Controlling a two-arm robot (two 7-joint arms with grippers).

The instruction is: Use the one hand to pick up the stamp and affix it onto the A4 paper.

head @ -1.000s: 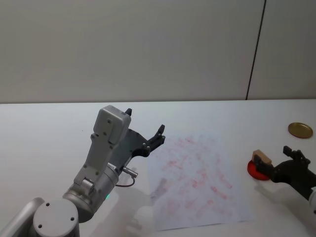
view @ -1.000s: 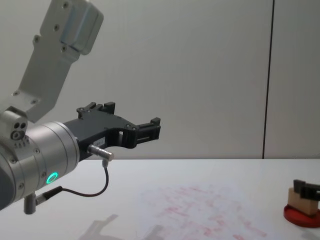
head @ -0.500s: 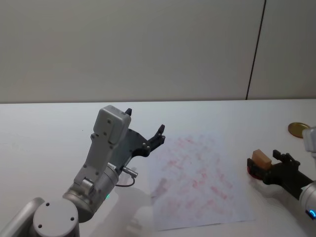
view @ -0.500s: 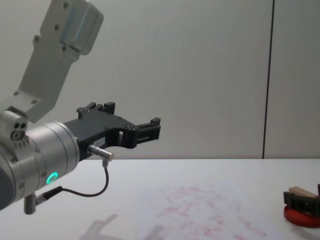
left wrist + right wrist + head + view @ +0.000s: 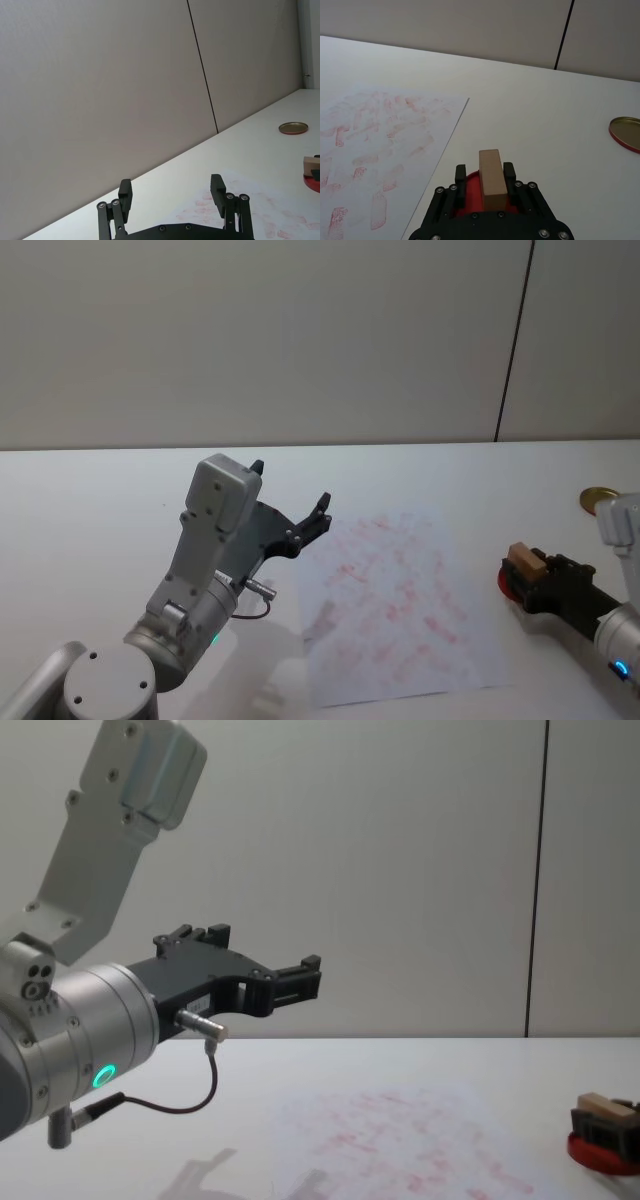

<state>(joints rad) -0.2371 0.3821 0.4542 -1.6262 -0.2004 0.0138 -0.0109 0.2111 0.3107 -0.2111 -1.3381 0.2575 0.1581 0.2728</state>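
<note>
Reaching in low from the counter's (image 5: 90, 500) right side, the right gripper (image 5: 485, 175) is closing around the wooden stamp (image 5: 491, 176), one finger on each long side. The stamp sits over the round red ink pad (image 5: 509, 586), just right of the A4 paper (image 5: 395, 615); whether it touches the pad cannot be told. The left gripper (image 5: 171, 192) hangs raised above the counter left of the paper, fingers spread wide, pointing forward.
</note>
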